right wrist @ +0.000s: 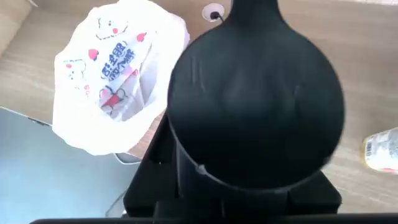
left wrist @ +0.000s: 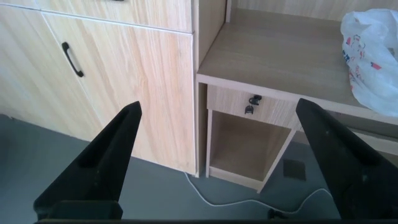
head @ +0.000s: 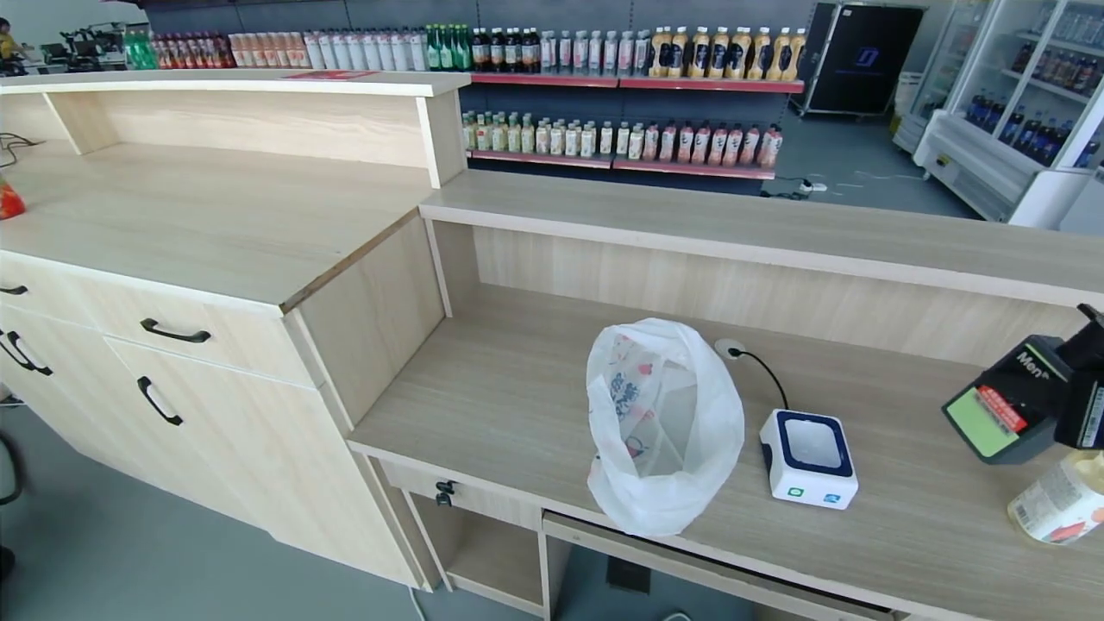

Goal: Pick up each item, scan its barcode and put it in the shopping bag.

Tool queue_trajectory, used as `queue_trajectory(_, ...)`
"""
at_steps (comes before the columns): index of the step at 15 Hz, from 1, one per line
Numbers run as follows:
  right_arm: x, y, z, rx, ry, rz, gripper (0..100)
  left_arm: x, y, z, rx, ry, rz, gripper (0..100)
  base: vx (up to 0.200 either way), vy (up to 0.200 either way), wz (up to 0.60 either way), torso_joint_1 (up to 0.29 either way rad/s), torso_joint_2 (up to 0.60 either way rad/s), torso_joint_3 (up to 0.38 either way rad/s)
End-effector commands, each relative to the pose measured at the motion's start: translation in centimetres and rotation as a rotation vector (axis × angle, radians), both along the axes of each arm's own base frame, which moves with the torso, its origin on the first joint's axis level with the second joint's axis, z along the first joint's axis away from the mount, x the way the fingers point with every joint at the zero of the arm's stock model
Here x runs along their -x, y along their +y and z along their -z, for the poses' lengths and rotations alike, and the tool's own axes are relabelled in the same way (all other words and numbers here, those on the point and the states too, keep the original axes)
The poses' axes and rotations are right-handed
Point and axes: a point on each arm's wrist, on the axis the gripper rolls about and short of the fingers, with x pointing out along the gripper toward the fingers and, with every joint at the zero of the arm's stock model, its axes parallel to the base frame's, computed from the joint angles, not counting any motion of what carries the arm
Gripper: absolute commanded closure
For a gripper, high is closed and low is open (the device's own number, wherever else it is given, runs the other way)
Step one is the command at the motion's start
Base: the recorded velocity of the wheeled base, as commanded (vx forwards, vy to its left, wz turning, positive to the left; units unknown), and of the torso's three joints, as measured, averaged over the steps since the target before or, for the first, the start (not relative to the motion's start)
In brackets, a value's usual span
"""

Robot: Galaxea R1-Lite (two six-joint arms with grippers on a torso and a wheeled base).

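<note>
1. The step in hand, as I judge it, is the scan. The right pincer [head: 1074,388] is closed on a dark container [head: 1005,410] with a green face and a red label, and holds it in the air above the right end of the table [head: 517,388].
2. The scanner [head: 809,457] lies flat near the table's front edge with its window facing up. Its cable [head: 768,371] runs to a hole near the back wall. The scanner sits between the held container and the shopping bag [head: 664,423], just beside the bag.
3. The shopping bag stands near the front edge, about midway along it. Its mouth is open upward and its thin white sides are slumped and creased.
4. A pale bottle [head: 1056,500] lies on its side toward the front right corner of the table, below the held container. It has probably not been scanned yet.
5. The left pincer [left wrist: 217,168] is spread wide with nothing between its fingers. It hangs off the left end of the table, over the floor in front of the cabinet doors.
6. The next move calls for carrying the container over the scanner window and turning its barcode down toward the glass. I cannot tell which face bears the code.
7. After that comes the drop into the bag. The soft rim could fold shut, so the container should go straight down through the middle of the opening.
</note>
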Motion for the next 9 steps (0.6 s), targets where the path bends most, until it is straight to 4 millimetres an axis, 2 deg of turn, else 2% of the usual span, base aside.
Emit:
queue_trajectory(1,-3.3,-0.8,2.6,-0.148,0.147,0.046,100,0.0,0.0,0.0,0.000,-0.001,0.000,0,0.000,0.000,0.00,0.000,0.00,0.000)
queue_trajectory(2,-4.2,-0.8,3.0,-0.244,0.171,0.052,100,0.0,0.0,0.0,0.000,-0.001,0.000,0,0.000,0.000,0.00,0.000,0.00,0.000)
queue_trajectory(4,-5.9,-1.0,3.5,-0.306,0.189,-0.023,100,0.0,0.0,0.0,0.000,-0.001,0.000,0,0.000,0.000,0.00,0.000,0.00,0.000)
queue_trajectory(5,-6.4,-1.1,3.6,-0.304,0.188,-0.042,100,0.0,0.0,0.0,0.000,-0.001,0.000,0,0.000,0.000,0.00,0.000,0.00,0.000)
queue_trajectory(7,-9.7,-1.5,5.9,-0.260,0.166,-0.107,100,0.0,0.0,0.0,0.000,-0.001,0.000,0,0.000,0.000,0.00,0.000,0.00,0.000)
queue_trajectory(8,-11.2,-1.2,6.4,-0.255,0.152,-0.124,100,0.0,0.0,0.0,0.000,-0.001,0.000,0,0.000,0.000,0.00,0.000,0.00,0.000)
queue_trajectory(9,-11.7,-1.1,6.4,-0.256,0.152,-0.127,100,0.0,0.0,0.0,0.000,-0.001,0.000,0,0.000,0.000,0.00,0.000,0.00,0.000)
